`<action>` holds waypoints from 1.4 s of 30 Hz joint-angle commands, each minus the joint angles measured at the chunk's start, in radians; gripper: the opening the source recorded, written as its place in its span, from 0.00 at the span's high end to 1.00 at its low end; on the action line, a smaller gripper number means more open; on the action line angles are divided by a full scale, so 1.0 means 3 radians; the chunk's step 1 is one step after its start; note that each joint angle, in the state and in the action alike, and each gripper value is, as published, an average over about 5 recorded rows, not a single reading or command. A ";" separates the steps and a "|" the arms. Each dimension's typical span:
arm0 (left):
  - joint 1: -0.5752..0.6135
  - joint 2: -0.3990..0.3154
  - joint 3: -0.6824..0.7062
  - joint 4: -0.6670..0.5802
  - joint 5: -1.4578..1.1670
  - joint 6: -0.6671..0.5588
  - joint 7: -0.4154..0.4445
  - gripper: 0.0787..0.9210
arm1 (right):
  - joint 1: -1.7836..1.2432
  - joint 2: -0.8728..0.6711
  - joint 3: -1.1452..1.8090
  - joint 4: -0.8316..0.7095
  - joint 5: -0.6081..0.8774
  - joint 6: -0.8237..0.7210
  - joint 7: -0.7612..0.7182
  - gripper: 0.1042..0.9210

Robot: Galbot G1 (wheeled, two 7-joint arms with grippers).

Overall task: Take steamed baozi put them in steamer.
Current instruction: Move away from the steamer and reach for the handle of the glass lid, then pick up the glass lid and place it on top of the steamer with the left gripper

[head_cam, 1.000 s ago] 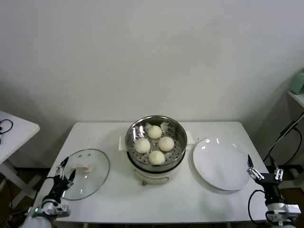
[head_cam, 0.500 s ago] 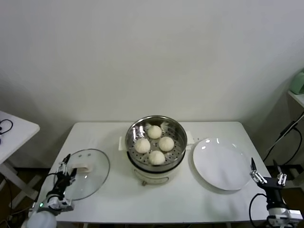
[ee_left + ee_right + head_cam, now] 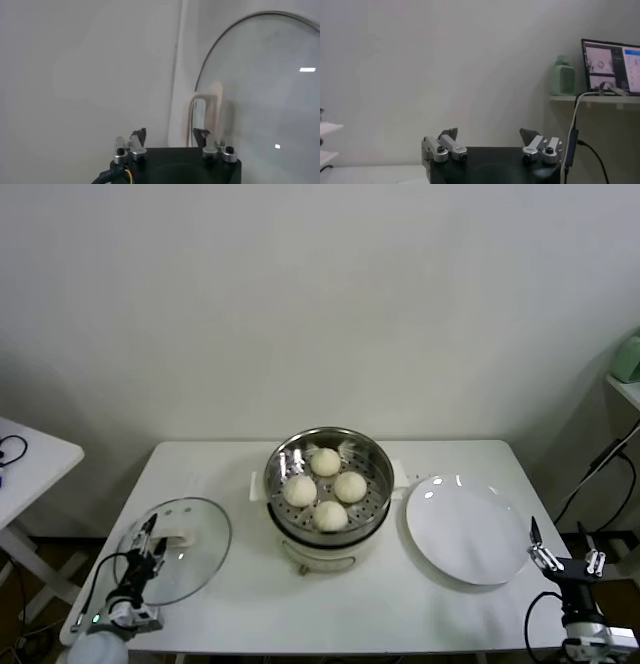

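Note:
Four cream-white baozi (image 3: 325,487) lie on the perforated tray inside the shiny steel steamer (image 3: 372,456) on its white base, at the table's middle. My left gripper (image 3: 148,542) is open and empty, low at the table's front left corner, at the handle of the glass lid (image 3: 200,544); the lid (image 3: 260,95) also shows in the left wrist view just past the left gripper (image 3: 170,135). My right gripper (image 3: 562,546) is open and empty, well above table height, off the table's front right corner. In the right wrist view the right gripper (image 3: 489,136) faces a wall with a shelf at the right.
A flat white plate (image 3: 465,529) lies right of the steamer. A second white table (image 3: 25,459) stands at the far left. A cable (image 3: 598,469) hangs at the right, near a shelf with a green object (image 3: 628,356).
The left gripper has moved a little right and forward to the lid's handle. The right gripper has drawn back rightward and lower, off the plate's edge. The baozi have not moved.

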 commanded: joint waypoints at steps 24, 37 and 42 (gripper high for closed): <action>0.0194 0.0071 -0.0083 -0.0712 -0.0229 0.0154 -0.0141 0.92 | 0.0083 -0.0001 -0.0029 -0.0053 -0.0004 0.0052 0.0066 0.12; 0.0388 0.0573 0.0108 -0.1960 -0.0524 0.1071 0.0054 0.92 | 0.0070 -0.0009 -0.0020 -0.0039 -0.0017 0.0073 0.0069 0.12; 0.0341 0.0848 0.0426 -0.2340 -0.0601 0.1519 0.0236 0.92 | 0.0061 -0.0017 -0.0021 -0.0048 -0.0018 0.0085 0.0069 0.12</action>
